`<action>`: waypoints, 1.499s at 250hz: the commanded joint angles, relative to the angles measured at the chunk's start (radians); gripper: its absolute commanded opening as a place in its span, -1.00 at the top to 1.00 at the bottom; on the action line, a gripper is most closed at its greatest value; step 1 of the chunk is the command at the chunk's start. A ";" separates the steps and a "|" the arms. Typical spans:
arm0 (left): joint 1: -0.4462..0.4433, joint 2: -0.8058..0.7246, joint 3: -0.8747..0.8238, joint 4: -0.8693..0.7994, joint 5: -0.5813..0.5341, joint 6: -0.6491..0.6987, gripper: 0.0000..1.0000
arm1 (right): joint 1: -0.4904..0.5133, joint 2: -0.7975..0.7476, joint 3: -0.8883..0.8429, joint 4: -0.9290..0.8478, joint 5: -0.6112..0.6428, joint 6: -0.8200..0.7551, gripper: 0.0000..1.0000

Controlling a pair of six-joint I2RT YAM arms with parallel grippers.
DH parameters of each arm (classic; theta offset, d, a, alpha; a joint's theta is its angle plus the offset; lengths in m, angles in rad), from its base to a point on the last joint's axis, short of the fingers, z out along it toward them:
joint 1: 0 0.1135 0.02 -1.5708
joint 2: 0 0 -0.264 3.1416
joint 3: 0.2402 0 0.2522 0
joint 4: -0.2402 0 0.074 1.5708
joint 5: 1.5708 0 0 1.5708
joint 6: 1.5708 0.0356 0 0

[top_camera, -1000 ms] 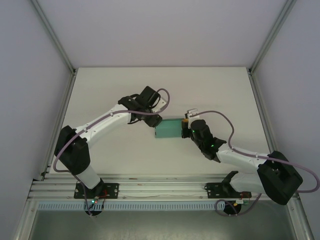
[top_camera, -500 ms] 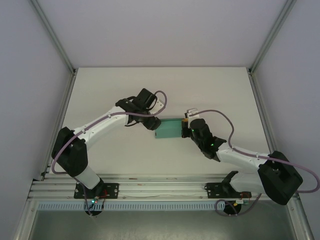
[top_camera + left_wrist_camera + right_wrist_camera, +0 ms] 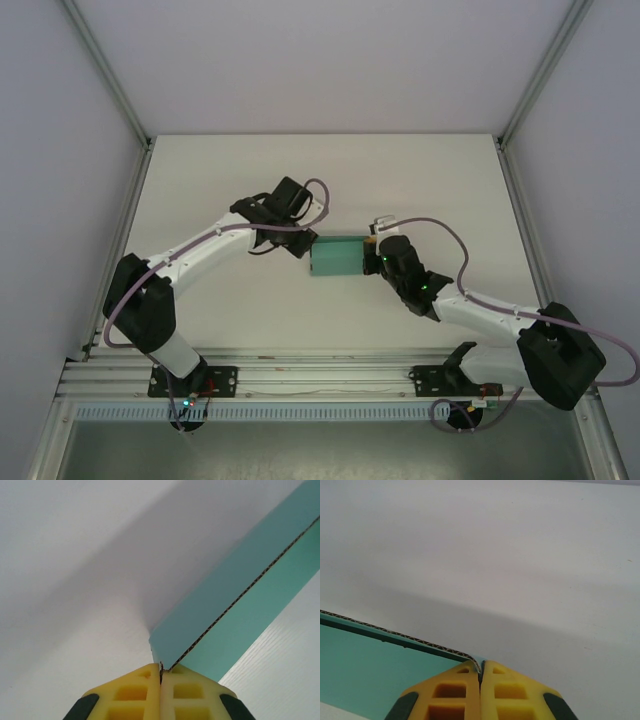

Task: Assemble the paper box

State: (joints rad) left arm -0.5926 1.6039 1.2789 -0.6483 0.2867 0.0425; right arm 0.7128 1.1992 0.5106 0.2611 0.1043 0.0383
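Observation:
The paper box (image 3: 338, 258) is teal-green corrugated card, held up mid-table between the two arms. My left gripper (image 3: 306, 244) is at its left end and shut on a corner of the card. The left wrist view shows that corner (image 3: 200, 630) pinched between the yellow fingers (image 3: 135, 692), my left gripper (image 3: 161, 669) closed tight. My right gripper (image 3: 375, 252) holds the box's right end. In the right wrist view the card edge (image 3: 395, 652) runs into the closed yellow fingers (image 3: 507, 690) of my right gripper (image 3: 481, 666).
The white table (image 3: 250, 180) is ringed by an aluminium frame (image 3: 130, 120) and pale walls. Cables loop over both arms. Open tabletop lies behind the box and to both sides.
My left gripper has closed on the left corner of the paper box. The right gripper and the box have stayed in place.

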 commanded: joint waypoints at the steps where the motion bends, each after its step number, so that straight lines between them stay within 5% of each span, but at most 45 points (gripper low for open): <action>1: -0.009 0.006 -0.001 0.083 0.087 -0.244 1.00 | 0.033 0.019 -0.007 -0.154 0.018 0.064 1.00; 74: -0.010 0.019 0.028 -0.019 0.103 -0.430 1.00 | 0.117 0.037 0.048 -0.260 0.179 0.157 1.00; 151: -0.018 0.084 0.038 -0.041 0.111 -0.462 1.00 | 0.122 0.072 0.052 -0.251 0.192 0.225 1.00; 230: -0.108 0.065 -0.124 0.040 -0.078 -0.439 1.00 | 0.126 0.066 -0.051 -0.060 0.134 0.147 1.00; 299: -0.118 0.046 -0.239 0.153 -0.088 -0.444 1.00 | 0.127 0.114 -0.171 0.140 0.100 0.088 0.98; 346: -0.117 0.042 -0.235 0.160 -0.097 -0.453 1.00 | 0.126 0.049 -0.164 0.079 0.105 0.088 0.80; 375: -0.118 0.039 -0.224 0.145 -0.110 -0.455 1.00 | 0.125 -0.041 -0.099 -0.044 0.155 0.108 0.46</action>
State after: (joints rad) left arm -0.6857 1.5742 1.1004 -0.4061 0.1459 -0.3962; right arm 0.8177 1.2106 0.3820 0.4541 0.3229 0.1318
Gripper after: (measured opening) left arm 0.064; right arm 0.210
